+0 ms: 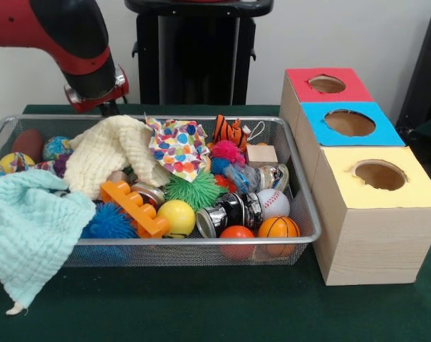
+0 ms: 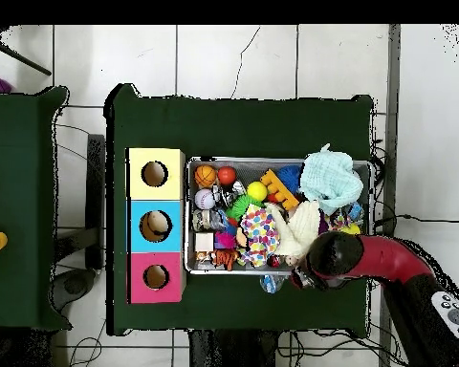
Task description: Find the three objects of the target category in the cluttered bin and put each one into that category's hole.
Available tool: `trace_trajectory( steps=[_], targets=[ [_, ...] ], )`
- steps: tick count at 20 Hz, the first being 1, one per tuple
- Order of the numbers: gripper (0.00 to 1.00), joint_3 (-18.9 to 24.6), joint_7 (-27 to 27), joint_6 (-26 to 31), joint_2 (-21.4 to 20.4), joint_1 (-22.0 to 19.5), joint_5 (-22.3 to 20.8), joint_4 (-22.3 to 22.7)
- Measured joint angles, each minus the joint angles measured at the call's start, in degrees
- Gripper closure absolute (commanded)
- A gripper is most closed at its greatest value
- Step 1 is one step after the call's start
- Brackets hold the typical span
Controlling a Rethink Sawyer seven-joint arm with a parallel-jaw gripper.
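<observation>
The cluttered bin is a silver wire-mesh basket full of toys, balls, cans and cloths; in the overhead view its rim lies right of the boxes. Three boxes stand beside it, each with a round hole: red top, blue top, yellow top. My gripper hangs at the bin's far left rim, behind a cream cloth, and is mostly hidden. In the overhead view the arm's end covers it.
In the bin lie a mint cloth draped over the front left rim, a polka-dot cloth, an orange brick, a yellow ball, silver cans, a baseball, a basketball and a tiger toy.
</observation>
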Motion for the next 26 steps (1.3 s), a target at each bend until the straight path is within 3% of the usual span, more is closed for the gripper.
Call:
trace_trajectory(
  steps=[10,20,26],
  targets=[
    [1.00,4.29,-4.17,9.77,-0.31,-0.08,-4.58,-3.74],
    [1.00,10.86,-7.03,6.53,-2.72,0.01,-7.31,-10.22],
    [1.00,12.74,-7.10,3.14,-3.42,-0.42,-7.43,-11.34]
  ],
)
